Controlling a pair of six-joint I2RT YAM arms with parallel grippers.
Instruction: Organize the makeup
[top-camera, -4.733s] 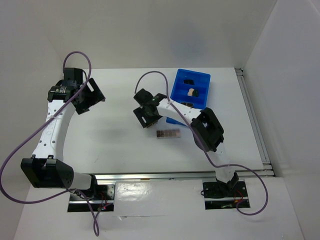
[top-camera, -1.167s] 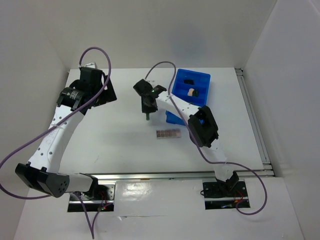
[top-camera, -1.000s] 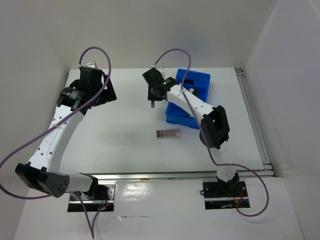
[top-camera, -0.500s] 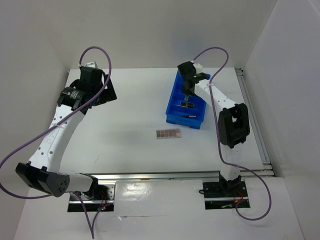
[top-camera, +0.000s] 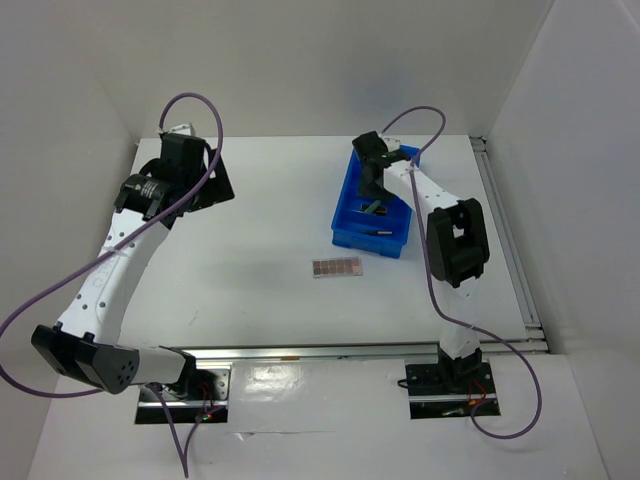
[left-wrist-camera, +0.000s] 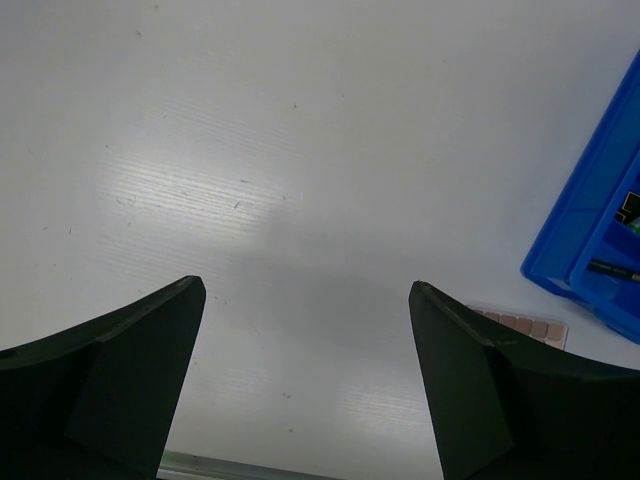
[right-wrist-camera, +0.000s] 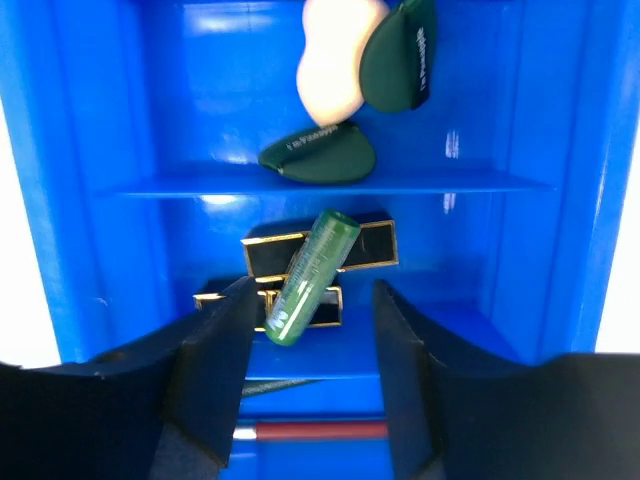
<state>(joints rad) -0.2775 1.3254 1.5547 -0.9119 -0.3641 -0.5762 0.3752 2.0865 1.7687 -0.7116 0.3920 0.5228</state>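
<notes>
Top external view: two arms over a white bench; the left arm is raised at the far left; the right arm reaches over the blue bin, which stands on the right half of the bench
Left hand: fingers spread wide with nothing between them; it hangs above bare bench, well apart from the bin
Right hand: fingers parted, gripping nothing; it is poised directly above the bin, looking down into its compartments
Green tube: lies tilted inside the bin, across the black-gold lipstick tubes; in the right wrist view it shows between the two fingers, with a gap on each side
Beige sponge: in the compartment beyond the lipstick tubes; touches a dark-green disc on its right
Second dark-green disc: same compartment as the sponge; rests against the divider, just beside the sponge
Pink stick: lies crosswise in the compartment on the near side of the lipstick tubes; its ends are hidden by the fingers
Pencil: thin and dark; lies in the bin near its front wall
Palette strip: flat on the open bench, outside the bin, near its front-left corner; apart from both hands
</notes>
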